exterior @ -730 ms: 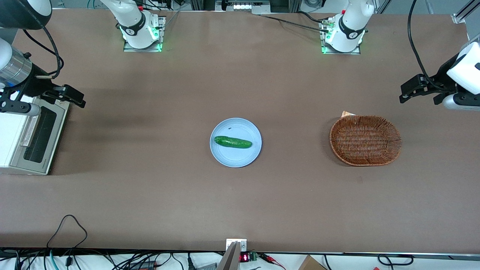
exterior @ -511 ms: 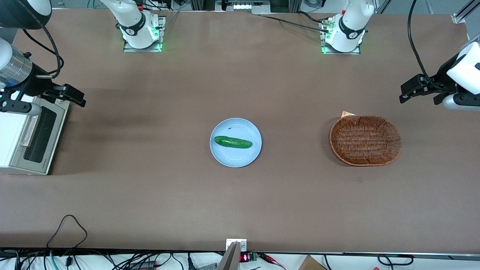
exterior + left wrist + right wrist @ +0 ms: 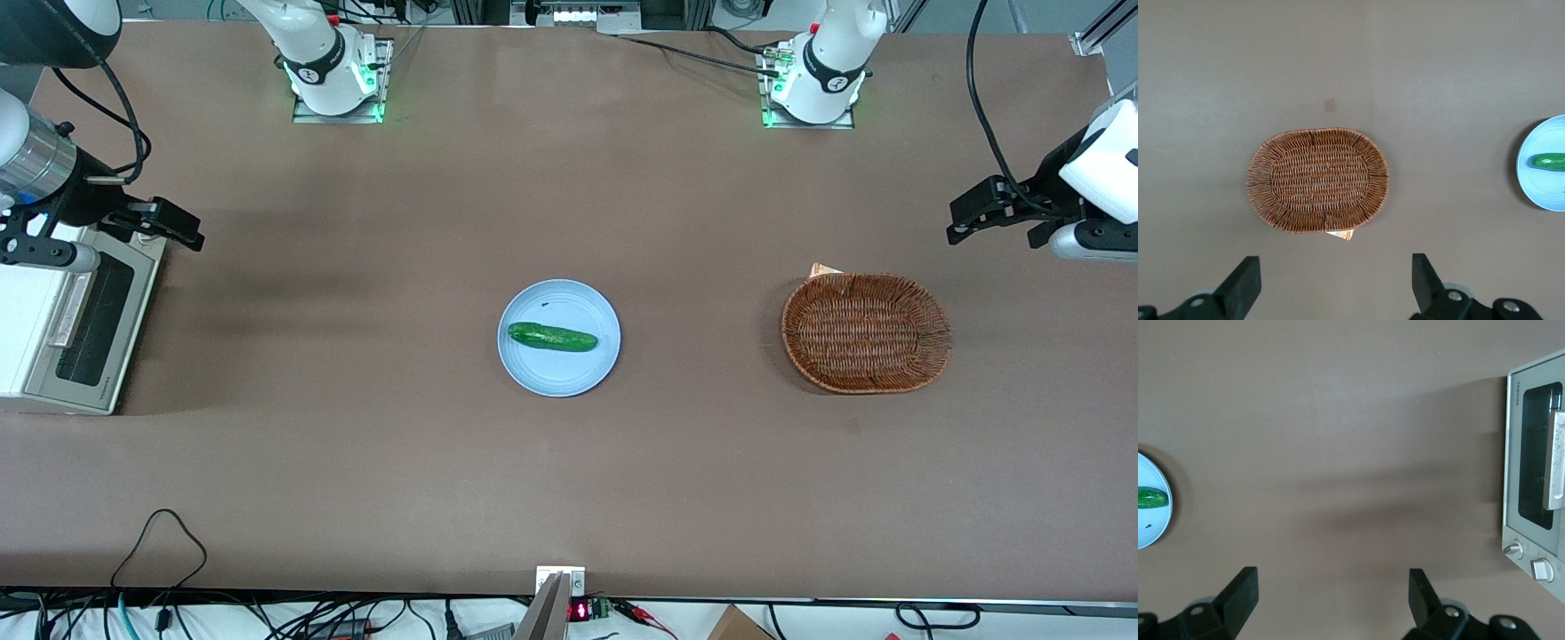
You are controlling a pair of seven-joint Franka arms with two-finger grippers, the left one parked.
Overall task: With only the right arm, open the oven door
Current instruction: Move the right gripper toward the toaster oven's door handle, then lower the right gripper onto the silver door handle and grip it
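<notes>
The oven [image 3: 53, 324] is sitting at the working arm's end of the table, its oven door [image 3: 1533, 463] closed flush, silver bar handle [image 3: 1557, 460] untouched. The right arm [image 3: 36, 164] is being held above the oven's farther corner, with the gripper [image 3: 1331, 597] facing the bare table in front of the door, fingers [image 3: 1241, 590] spread wide, nothing clamped. Approach step is judged barely begun. For a clean pull, the gripper should be brought to the handle's middle, fingers straddling the bar, closed fully, then swung down along the hinge arc rather than pulled straight, so the light oven is not dragged.
</notes>
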